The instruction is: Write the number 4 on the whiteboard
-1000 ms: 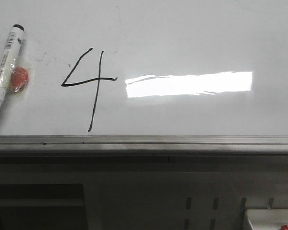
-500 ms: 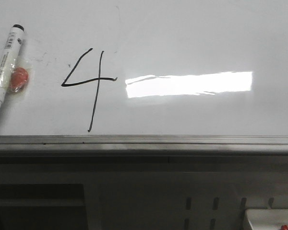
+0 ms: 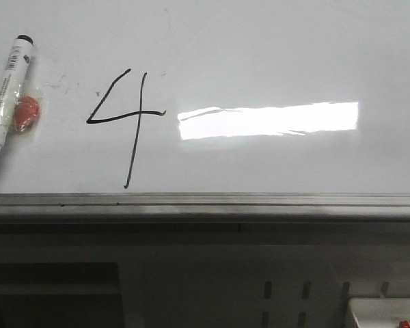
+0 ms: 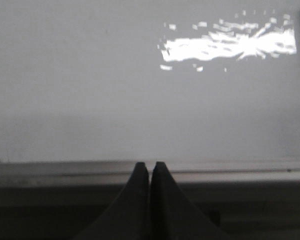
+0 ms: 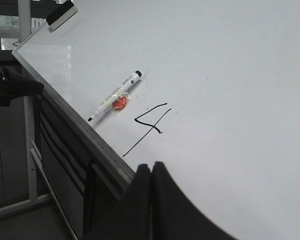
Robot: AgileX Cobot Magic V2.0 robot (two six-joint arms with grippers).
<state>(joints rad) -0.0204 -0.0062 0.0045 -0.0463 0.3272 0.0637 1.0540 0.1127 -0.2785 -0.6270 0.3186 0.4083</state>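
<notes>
A thin black open-topped number 4 (image 3: 125, 123) with a long slanted stem sits left of centre on the glossy whiteboard (image 3: 273, 55), beside a bright rectangular glare. A white-barrelled marker (image 3: 5, 92) lies uncapped on the board next to a small round orange piece (image 3: 26, 113). Both the left gripper (image 4: 150, 167) and right gripper (image 5: 151, 170) have their dark tapered fingers pressed together, holding nothing. The likeliest mishap is an arm brushing the slick surface and smearing the ink, or nudging the smooth marker so that it rolls.
</notes>
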